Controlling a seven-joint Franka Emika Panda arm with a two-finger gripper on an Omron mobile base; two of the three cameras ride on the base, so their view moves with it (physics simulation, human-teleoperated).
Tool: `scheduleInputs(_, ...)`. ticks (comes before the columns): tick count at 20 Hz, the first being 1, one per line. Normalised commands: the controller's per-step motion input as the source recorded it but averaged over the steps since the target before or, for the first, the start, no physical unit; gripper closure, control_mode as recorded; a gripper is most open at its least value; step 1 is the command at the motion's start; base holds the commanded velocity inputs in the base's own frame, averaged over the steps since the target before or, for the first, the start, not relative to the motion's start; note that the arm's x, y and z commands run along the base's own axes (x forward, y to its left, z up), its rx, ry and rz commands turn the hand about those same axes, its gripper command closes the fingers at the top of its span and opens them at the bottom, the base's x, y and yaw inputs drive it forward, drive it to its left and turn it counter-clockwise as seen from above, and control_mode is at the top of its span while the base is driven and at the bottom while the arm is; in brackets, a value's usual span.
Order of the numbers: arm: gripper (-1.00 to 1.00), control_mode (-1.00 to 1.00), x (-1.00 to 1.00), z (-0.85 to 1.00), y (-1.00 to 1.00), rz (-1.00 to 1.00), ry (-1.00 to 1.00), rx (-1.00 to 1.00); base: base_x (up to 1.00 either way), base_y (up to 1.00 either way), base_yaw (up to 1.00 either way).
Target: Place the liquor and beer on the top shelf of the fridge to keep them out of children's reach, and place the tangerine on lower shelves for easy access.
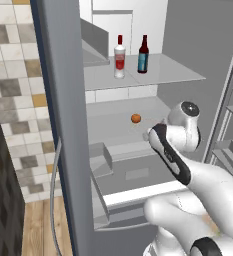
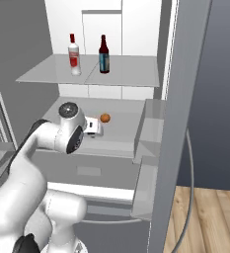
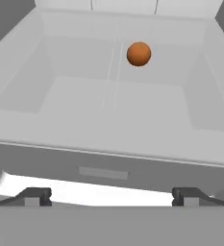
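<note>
Gripper nearest, fingers wide apart, holding nothing, just in front of lower shelves. Tangerine further back on lower shelf, alone, well apart from gripper. Above, on top shelf: liquor and beer, both upright, near each other, not touching. Fridge door open at left.

We can see the fridge open. The liquor, clear with a red cap, and the brown blue-labelled beer stand upright just beside each other mid top shelf. The tangerine sits toward the back of the lower shelves.
</note>
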Motion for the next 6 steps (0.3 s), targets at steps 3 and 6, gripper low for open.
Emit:
scheduleInputs(3, -1.00, -1.00, -0.90, 1.00, 0.00, 0.10, 0.00, 0.00, 0.00, 0.00, 0.00)
scheduleInputs(6, -1.00, -1.00, -0.82, 1.00, 0.00, 0.08, 0.00, 0.00, 0.00, 0.00, 0.00)
